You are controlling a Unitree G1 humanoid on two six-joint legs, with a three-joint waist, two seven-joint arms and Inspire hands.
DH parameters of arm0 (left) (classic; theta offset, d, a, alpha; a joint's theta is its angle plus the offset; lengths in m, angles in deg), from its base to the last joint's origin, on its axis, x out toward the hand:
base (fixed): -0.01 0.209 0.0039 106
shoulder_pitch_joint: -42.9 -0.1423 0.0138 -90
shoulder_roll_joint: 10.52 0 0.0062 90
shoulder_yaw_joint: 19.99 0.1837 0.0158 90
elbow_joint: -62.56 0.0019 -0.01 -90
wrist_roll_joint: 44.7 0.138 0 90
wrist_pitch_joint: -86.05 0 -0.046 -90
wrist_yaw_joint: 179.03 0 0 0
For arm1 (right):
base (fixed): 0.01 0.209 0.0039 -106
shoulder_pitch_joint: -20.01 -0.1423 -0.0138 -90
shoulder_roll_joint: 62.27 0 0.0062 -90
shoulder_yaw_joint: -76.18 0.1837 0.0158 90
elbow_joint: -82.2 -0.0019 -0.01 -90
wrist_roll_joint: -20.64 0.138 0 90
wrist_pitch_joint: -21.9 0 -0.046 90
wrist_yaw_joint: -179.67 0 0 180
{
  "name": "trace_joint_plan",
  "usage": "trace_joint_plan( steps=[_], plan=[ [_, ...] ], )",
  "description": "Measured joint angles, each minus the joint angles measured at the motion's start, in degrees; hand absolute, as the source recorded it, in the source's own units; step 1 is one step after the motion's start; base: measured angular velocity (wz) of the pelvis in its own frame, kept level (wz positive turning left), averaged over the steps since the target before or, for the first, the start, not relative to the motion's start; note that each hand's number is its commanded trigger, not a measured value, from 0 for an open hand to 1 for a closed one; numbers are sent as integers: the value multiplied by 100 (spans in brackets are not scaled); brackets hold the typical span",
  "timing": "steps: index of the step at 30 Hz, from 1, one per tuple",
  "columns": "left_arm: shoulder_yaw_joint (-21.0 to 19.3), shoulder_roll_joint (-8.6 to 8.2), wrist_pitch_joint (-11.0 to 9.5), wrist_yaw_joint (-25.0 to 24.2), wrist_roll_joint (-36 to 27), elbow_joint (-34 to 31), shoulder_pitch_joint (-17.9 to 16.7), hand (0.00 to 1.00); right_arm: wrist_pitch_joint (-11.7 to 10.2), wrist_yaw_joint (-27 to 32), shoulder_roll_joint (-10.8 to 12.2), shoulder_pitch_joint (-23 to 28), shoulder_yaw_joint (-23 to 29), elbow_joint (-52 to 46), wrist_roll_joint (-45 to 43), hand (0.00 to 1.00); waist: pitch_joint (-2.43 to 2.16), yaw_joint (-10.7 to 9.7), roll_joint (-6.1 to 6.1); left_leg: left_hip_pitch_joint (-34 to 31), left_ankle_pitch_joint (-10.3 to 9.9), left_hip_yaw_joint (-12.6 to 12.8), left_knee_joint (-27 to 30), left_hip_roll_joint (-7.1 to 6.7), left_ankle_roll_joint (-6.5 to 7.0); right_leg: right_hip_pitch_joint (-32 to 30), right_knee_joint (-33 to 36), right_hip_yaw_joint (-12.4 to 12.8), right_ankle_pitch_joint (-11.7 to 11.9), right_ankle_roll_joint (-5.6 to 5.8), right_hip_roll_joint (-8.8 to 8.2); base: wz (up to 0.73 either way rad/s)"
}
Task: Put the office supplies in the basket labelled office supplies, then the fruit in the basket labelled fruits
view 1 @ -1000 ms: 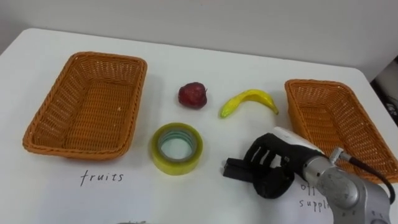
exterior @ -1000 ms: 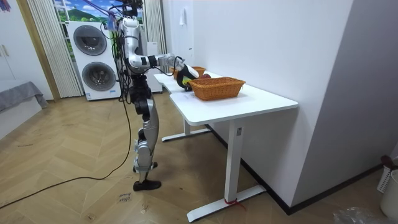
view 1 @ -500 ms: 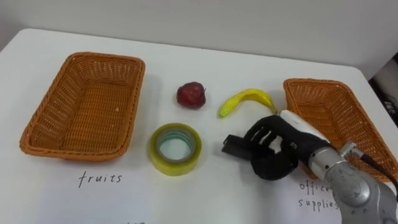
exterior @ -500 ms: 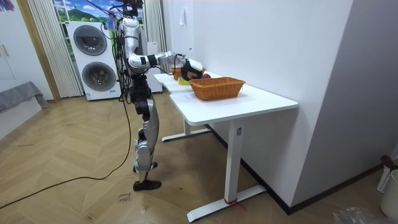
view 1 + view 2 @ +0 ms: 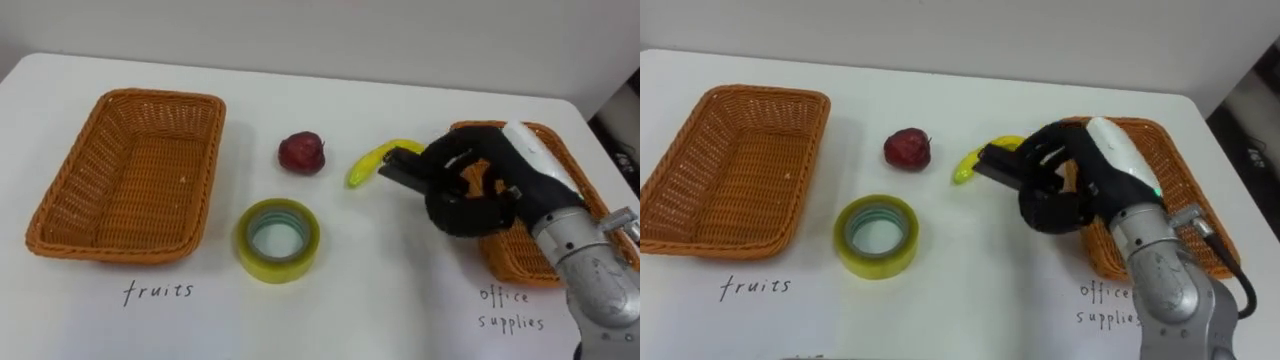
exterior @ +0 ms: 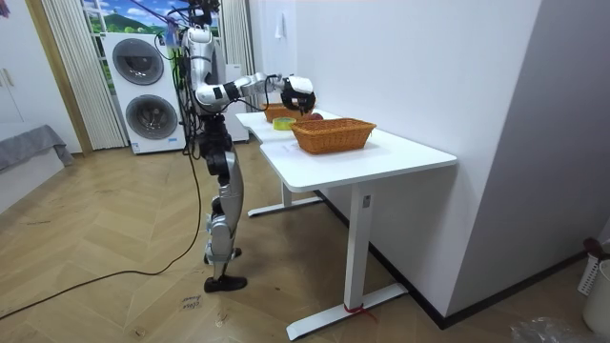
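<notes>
Black office item (image 5: 399,167) looks small, stiff and light, pinched at one end in the curled fingers of the right hand (image 5: 482,190). Its smooth casing could slip, so a hold nearer the middle seems safer.

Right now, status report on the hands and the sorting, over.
Right hand shut on small black rectangular object, by right woven basket. Red apple, yellow banana, yellow tape roll on table, unsorted. Nothing blocking.

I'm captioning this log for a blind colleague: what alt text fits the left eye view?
The right hand, curled round a small black object, hangs at the right basket's left edge, close to a banana. On the table also lie an apple and a roll of tape; the left basket is empty.
</notes>
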Motion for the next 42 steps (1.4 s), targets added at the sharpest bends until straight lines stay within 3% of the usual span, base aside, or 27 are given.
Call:
trace_joint_plan(
  steps=[7,14,21,42],
  plan=[
    [-43,-105,3,125,-15,259,-39,0,-75,1127,-8,-88,221,153,347,100,-2,-60,12,6,1,-16,15,-1,0,13,-4,-26,0,0,-3,0],
    [-41,-103,33,71,-9,337,-106,0,-121,1638,-54,-77,231,432,700,100,-10,-221,-16,1,1,-25,28,0,0,21,2,-66,0,0,-9,1],
    [-42,-98,33,22,-10,378,-111,0,-124,1772,-59,-78,236,696,1113,100,-18,-281,-34,7,1,-28,30,0,0,27,2,-63,0,0,-8,0],
    [-49,-99,132,-62,-9,377,-115,0,-186,2015,-58,55,403,1139,1163,100,-8,-316,-21,29,1,-19,28,4,0,23,4,0,0,0,1,0]
  ],
)
